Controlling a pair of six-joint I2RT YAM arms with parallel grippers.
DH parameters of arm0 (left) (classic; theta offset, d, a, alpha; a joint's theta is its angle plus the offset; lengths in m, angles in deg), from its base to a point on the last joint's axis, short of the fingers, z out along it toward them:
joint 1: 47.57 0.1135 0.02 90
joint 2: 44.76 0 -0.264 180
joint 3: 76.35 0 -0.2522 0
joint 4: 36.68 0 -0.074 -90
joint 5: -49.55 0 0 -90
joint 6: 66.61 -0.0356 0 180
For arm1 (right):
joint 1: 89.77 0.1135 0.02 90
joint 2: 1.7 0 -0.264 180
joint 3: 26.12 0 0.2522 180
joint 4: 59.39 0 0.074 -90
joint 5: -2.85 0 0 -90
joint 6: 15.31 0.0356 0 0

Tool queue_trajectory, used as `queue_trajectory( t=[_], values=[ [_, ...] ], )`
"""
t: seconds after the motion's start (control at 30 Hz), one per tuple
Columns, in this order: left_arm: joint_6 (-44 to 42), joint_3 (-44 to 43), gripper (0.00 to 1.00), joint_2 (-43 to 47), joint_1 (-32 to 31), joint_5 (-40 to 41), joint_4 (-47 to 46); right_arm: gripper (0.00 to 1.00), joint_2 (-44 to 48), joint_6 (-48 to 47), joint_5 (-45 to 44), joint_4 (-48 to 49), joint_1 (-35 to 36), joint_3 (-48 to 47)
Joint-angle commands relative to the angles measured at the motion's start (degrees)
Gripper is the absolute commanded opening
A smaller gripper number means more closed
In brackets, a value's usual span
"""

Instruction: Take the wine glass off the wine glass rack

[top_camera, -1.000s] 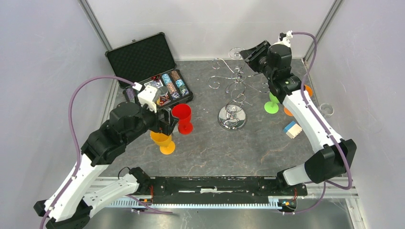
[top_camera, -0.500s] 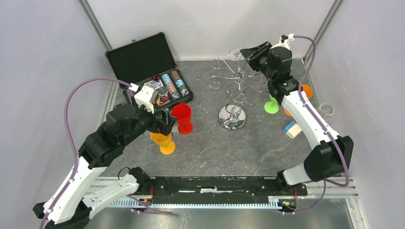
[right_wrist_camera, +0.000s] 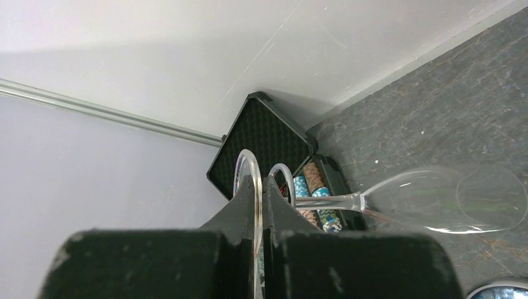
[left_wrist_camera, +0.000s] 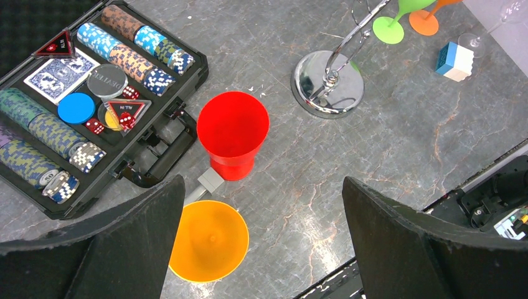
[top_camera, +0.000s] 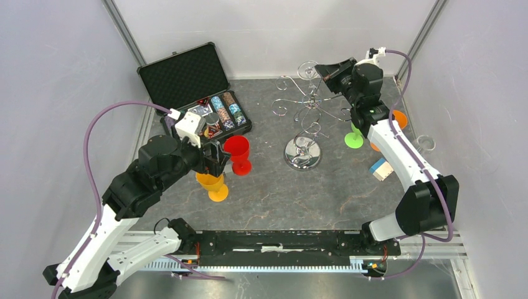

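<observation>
The chrome wine glass rack [top_camera: 302, 153] stands mid-table, its hook arms spreading above the round base. A clear wine glass [top_camera: 307, 70] hangs upside down at the rack's far top arms. My right gripper [top_camera: 327, 70] is shut on its flat foot. In the right wrist view the foot [right_wrist_camera: 256, 187] is edge-on between my closed fingers, by my right gripper [right_wrist_camera: 262, 180], and the stem runs right to the bowl [right_wrist_camera: 448, 199]. A curled rack hook [right_wrist_camera: 281, 169] sits right beside the foot at the stem. My left gripper [left_wrist_camera: 261, 187] is open and empty above the cups.
A red cup [left_wrist_camera: 233, 131] and an orange cup [left_wrist_camera: 208, 240] stand under the left gripper. An open poker chip case [left_wrist_camera: 93, 106] is at the back left. A green glass [top_camera: 353, 138], an orange glass [top_camera: 398, 118], a blue-white block [top_camera: 380, 169] and a clear glass [top_camera: 426, 142] stand on the right.
My right gripper has shifted slightly at the rack's top, still holding the glass foot. The left arm drew back a little, then held still.
</observation>
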Motion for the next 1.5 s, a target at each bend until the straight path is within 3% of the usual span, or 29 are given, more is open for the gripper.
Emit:
queue_trajectory(
  t=[0.0,0.23,0.67,1.3,1.47],
  values=[
    [-1.84,-0.04,1.00,-0.15,-0.14,0.70,-1.35,0.00,1.68,0.69,0.19,5.32,-0.40,0.41],
    [-1.67,-0.02,1.00,-0.02,-0.14,0.50,-1.34,0.00,2.33,-0.01,-0.91,8.80,-0.60,-0.27],
    [-1.49,0.05,1.00,-0.09,-0.09,0.16,-1.31,0.00,3.37,-4.81,-4.95,6.47,-0.79,-2.73],
    [-1.23,0.27,1.00,0.27,-0.14,0.11,-1.42,0.00,6.98,-2.84,-5.53,3.00,-0.86,-2.18],
    [-1.30,0.40,1.00,0.30,-0.19,0.15,-1.50,0.00,8.72,0.48,-1.57,3.08,-0.30,0.24]
  ],
)
